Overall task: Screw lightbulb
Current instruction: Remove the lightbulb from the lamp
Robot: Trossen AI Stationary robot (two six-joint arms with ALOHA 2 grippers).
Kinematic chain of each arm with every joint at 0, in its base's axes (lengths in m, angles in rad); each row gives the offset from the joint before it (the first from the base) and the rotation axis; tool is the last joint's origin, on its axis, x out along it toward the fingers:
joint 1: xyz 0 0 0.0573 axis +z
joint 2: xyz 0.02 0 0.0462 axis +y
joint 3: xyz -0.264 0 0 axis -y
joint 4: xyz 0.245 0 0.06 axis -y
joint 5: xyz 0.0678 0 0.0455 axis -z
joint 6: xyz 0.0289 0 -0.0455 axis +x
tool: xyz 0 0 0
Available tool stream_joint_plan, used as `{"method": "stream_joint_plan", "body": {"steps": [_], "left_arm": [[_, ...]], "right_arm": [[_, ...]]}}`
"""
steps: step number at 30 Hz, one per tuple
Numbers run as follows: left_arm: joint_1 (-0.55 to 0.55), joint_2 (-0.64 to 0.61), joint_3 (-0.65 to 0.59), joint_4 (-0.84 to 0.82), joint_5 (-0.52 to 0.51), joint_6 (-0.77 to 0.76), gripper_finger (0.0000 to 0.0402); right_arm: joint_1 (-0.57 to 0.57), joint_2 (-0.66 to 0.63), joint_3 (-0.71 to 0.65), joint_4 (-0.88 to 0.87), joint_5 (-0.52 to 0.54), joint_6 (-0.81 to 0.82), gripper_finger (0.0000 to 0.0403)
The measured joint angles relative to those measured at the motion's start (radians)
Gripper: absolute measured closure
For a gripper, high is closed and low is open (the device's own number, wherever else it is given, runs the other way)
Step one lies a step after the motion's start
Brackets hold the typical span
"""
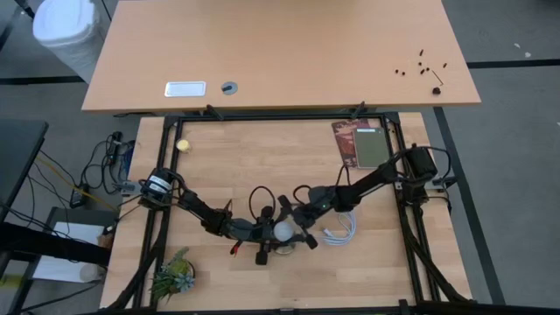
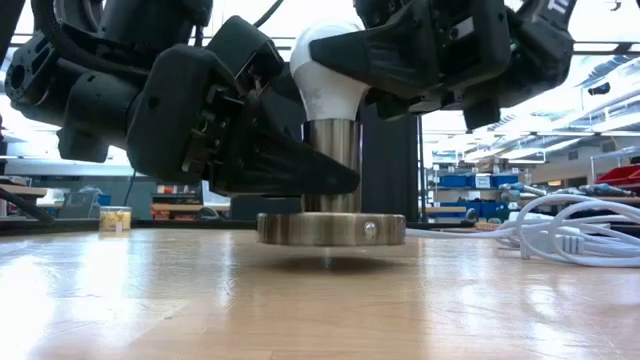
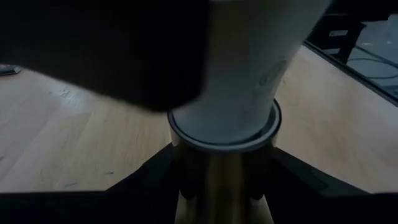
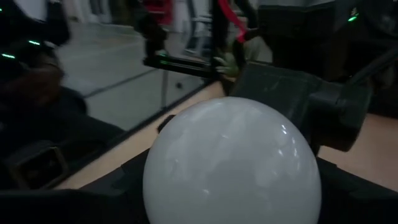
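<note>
The white lightbulb (image 1: 283, 232) stands upright with its base in the metal socket (image 2: 333, 150), whose round disc foot (image 2: 332, 228) is down at the wooden tabletop. My left gripper (image 1: 265, 234) comes in from the table's left and is closed around the socket's column below the bulb. My right gripper (image 1: 293, 226) reaches in from the right at the height of the bulb's dome (image 4: 233, 162) and is closed on it. A white cable (image 2: 560, 235) lies coiled to the socket's right. My left gripper pinches the socket's upright metal column (image 3: 217, 186) between its two fingers (image 3: 143, 180), just under the rim that takes the bulb. The fingers lie nearly level, coming from the table's left. The socket stands upright. My right gripper has the bulb's rounded dome (image 2: 325, 85) between its two fingers (image 2: 400, 50), one on each side. It comes nearly level from the table's right. The bulb stands upright in the socket.
A small jar with yellow contents stands at the far left, a green plant sprig (image 1: 173, 276) at the near left, and a red patterned booklet with a green notebook at the far right. The cable coil (image 1: 339, 229) lies right beside the right gripper.
</note>
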Motion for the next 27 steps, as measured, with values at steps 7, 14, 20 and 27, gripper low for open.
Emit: {"method": "stream_joint_plan", "body": {"steps": [7, 14, 20, 27], "left_arm": [[0.000, 0.000, -0.002, 0.001, -0.013, -0.039, 0.0213], [-0.002, 0.001, -0.002, 0.001, -0.041, -0.059, 0.0213], [-0.002, 0.000, -0.002, 0.004, -0.134, -0.067, 0.0213], [-0.002, 0.001, 0.003, 0.003, -0.271, -0.064, 0.0213]], "right_arm": [[-0.035, -0.016, -0.003, -0.061, -0.066, 0.109, 0.0107], [0.071, -0.121, -0.003, -0.288, 0.339, 0.030, 0.0064], [0.185, -0.133, -0.003, -0.306, 0.687, 0.121, 0.0056], [0.261, -0.131, -0.003, -0.303, 0.962, 0.225, 0.0055]]}}
